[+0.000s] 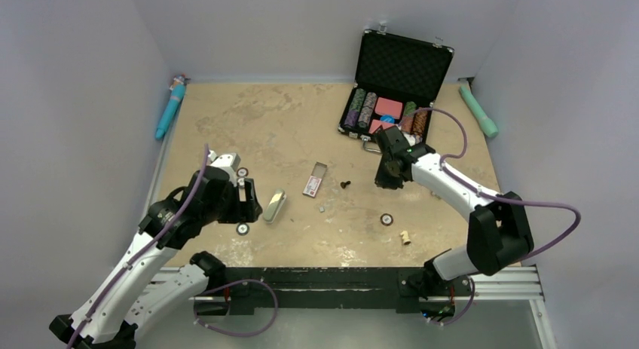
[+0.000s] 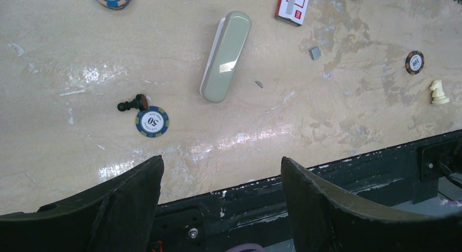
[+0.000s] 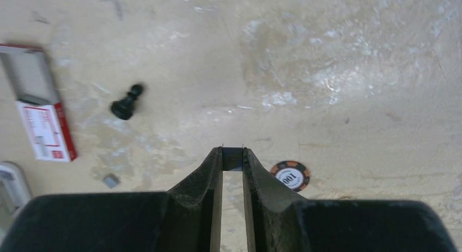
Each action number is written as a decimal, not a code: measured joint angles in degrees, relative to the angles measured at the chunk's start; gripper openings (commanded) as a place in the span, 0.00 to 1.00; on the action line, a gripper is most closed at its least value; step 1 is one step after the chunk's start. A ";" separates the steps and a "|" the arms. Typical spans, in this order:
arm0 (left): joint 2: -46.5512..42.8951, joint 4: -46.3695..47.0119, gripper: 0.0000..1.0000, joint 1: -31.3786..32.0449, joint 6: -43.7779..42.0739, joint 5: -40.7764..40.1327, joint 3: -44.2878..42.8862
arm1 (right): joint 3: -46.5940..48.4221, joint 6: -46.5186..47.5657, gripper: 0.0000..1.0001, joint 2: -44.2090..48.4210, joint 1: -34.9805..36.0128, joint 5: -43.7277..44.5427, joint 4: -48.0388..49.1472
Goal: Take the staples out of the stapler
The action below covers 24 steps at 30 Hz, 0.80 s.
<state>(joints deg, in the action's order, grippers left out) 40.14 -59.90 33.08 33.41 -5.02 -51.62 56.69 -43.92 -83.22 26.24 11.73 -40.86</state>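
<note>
The beige table (image 1: 286, 115) carries an open case (image 1: 403, 62), labelled box (image 1: 314, 182), scattered chips (image 1: 386, 219).

Left arm (image 1: 143, 251) and right arm (image 1: 452, 189) are built alike: white tubular link shells between bulky matte-black joint housings; a left purple cable (image 1: 197, 185) follows the left arm's shell; a right purple cable (image 1: 554, 213) stands off the right arm in wide loops; the left gripper (image 2: 220, 167) has broad black fingers (image 2: 128, 195) with rough, worn edges; the right gripper (image 3: 232, 152) has black tapered fingers (image 3: 202, 178) narrowing to thin tips; both bases sit on a black rail (image 1: 331, 277) backed by silver extrusion.
</note>
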 measured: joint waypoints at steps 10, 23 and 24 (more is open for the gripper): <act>0.24 -0.20 0.81 0.00 -0.02 0.09 0.00 | 10.64 3.19 0.04 -3.72 0.02 -5.88 2.05; 1.53 -0.11 0.80 0.00 -0.04 0.92 0.00 | 23.12 3.98 0.00 -14.73 3.82 -12.39 4.94; 1.53 -0.11 0.80 0.00 -0.04 0.96 0.00 | 24.04 4.04 0.00 -15.43 4.00 -13.05 5.40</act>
<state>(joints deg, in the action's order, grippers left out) 41.67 -60.01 33.08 33.36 -4.05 -51.62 80.73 -39.88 -98.65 30.24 -1.32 -35.46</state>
